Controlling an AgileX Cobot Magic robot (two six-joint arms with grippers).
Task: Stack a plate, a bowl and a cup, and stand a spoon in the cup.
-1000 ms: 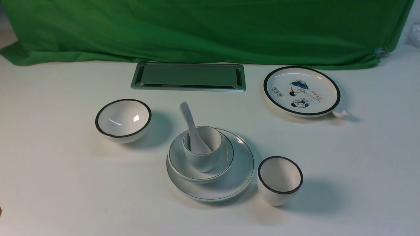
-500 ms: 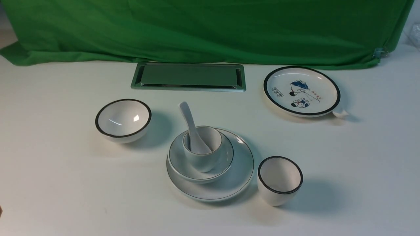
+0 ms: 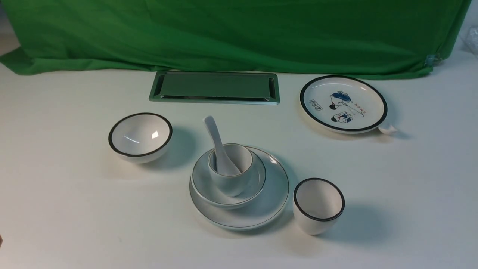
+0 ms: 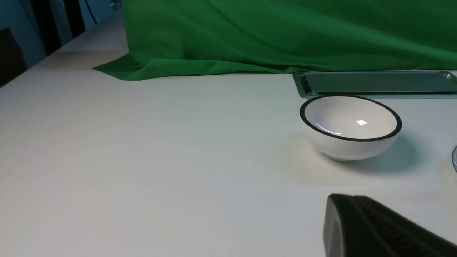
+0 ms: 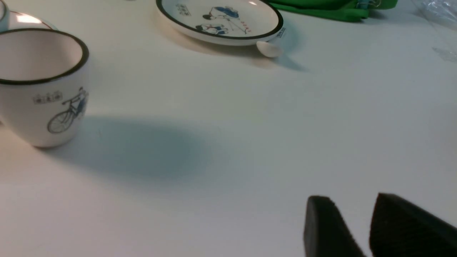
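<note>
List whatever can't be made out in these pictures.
- Base of the plain cup: front view, inside the bowl, partly hidden by the bowl's near wall.
- Middle of the plate: front view, covered by the bowl.
- Rest of the small white piece by the printed plate: front view, hidden by that plate.
- Left gripper's far end of arm: left wrist view, cut off by the picture's edge.

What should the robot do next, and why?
Probably just keep both arms away and leave the stack alone. The spoon already leans in the plain cup, the cup sits in the wide bowl, and the bowl sits on the plain plate, so it looks finished.
</note>
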